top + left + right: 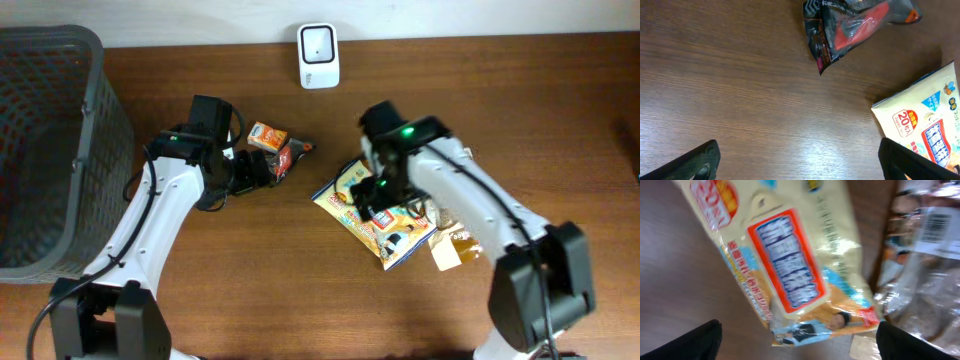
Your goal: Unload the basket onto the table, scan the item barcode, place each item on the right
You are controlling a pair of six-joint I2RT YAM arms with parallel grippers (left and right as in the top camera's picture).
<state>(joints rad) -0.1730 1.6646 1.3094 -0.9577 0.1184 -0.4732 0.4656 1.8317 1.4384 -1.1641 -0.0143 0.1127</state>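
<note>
**Overhead view.**
- White scanner (318,55) at the far edge of the table (300,290), near the middle.
- Grey basket (50,140) at the left end.
- Yellow wipes pack (395,235) flat on the wood, right of centre, printed face up, well apart from the scanner.
- Right gripper (378,196) directly over the pack.
- Clear bag (452,248) with a beige tag, against the pack's right side.
- Left gripper (262,168) well above the wood, just beside a dark snack packet (292,155).
- Small orange box (267,135) just behind that packet, on the scanner side.

**Left wrist view.**
- Left gripper (800,165): fingertips (695,162) in the two lower corners, spread wide, with only bare wood between them. Nothing pinched.
- Dark snack packet (855,25), red inside, at the top of the frame, clear of the fingers.
- One corner of the wipes pack (925,125) at the right edge, close to the right-hand fingertip.

**Right wrist view.**
- Blurred throughout.
- Wipes pack (790,265) across the middle, tilted, showing a blue panel with a red border.
- Right gripper (800,342): fingertips (690,340) in the two lower corners, spread wide to either side of the pack's lower end. Contact with the pack not discernible.
- Clear bag (930,280) at the right, with a white barcode label near the top, its edge under or against the pack.
</note>
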